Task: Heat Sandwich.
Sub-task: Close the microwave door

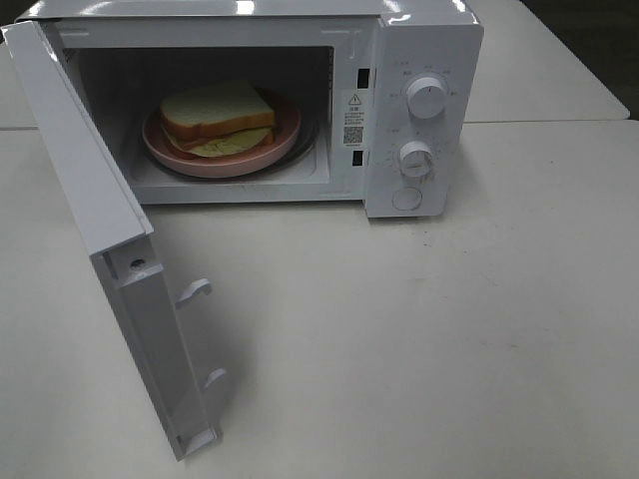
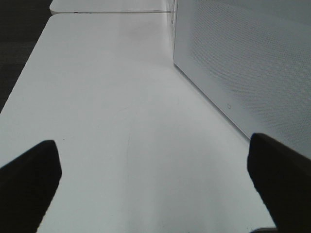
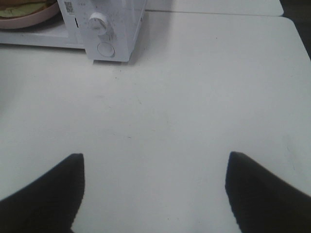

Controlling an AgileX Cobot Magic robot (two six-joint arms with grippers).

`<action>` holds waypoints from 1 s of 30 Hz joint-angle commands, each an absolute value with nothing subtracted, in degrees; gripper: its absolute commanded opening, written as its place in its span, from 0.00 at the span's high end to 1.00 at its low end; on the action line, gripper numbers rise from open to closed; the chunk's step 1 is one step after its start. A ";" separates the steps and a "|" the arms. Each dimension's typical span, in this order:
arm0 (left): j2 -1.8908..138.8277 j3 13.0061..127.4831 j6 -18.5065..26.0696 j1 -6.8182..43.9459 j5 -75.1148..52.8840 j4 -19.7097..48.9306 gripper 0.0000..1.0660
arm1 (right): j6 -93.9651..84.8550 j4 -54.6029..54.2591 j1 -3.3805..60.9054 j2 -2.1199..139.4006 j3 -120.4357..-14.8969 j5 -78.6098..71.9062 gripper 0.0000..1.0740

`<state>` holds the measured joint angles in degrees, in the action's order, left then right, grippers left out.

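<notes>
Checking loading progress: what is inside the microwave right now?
The sandwich lies on a pink plate inside the open microwave. What the plate rests on is mostly covered.

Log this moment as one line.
sandwich: on plate inside microwave | door: open | left end effector: open, empty | right end effector: open, empty

There's a white microwave (image 1: 429, 60) on the pale bench (image 1: 449, 339), its door (image 1: 90, 180) swung wide open to the left, two latch hooks (image 1: 195, 289) sticking out of its inner edge. Inside, the sandwich (image 1: 218, 115) lies on a round pink plate (image 1: 226, 168), yellowish filling peeking out below the top slice. On the right-hand panel an upper knob (image 1: 426, 97), a lower knob (image 1: 415, 158) and a round button (image 1: 407, 198) run downward
</notes>
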<state>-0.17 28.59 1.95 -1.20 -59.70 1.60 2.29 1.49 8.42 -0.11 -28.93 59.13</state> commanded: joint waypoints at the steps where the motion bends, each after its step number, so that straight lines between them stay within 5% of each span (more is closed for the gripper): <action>1: -1.72 28.42 2.06 -1.32 -59.42 1.60 0.05 | 0.00 0.00 6.19 -1.83 -28.88 59.07 0.29; 30: -1.72 28.42 2.06 -1.32 -59.42 1.60 0.05 | 0.00 0.00 5.27 -1.78 -28.88 59.07 0.29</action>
<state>-0.17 28.59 1.95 -1.20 -59.70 1.60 0.00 0.00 5.73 -0.23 -28.93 59.13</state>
